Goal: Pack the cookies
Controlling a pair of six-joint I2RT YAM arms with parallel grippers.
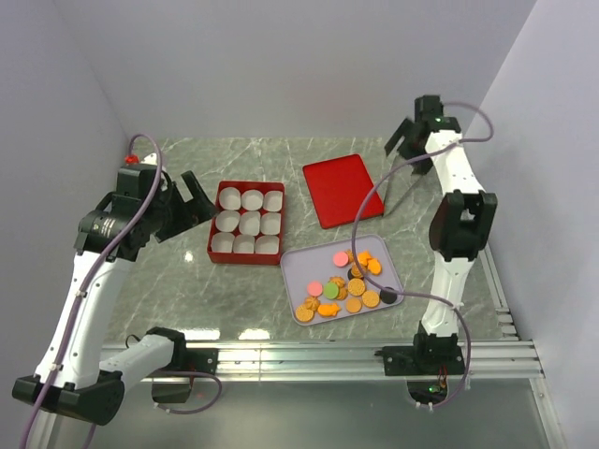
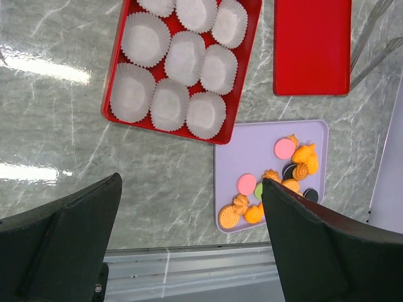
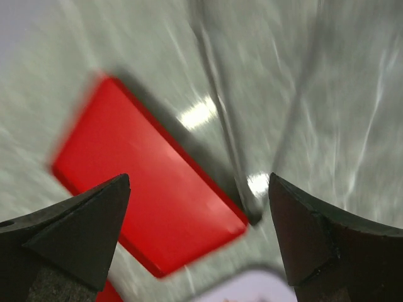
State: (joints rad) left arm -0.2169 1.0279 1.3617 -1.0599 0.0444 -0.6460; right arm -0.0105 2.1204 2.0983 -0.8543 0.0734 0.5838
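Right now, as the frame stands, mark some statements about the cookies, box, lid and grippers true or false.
1. The cookies lie on the lavender tray. True.
2. The red box holds nine white paper cups. True.
3. Some cups already hold cookies. False: every cup is empty.
4. The red lid is closed over the box. False: it lies flat on the table, to the right of the box.
5. The left gripper and right gripper are both open and hold nothing. True.

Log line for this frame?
left gripper: open, empty | right gripper: open, empty | cookies: on lilac tray | paper cups: empty
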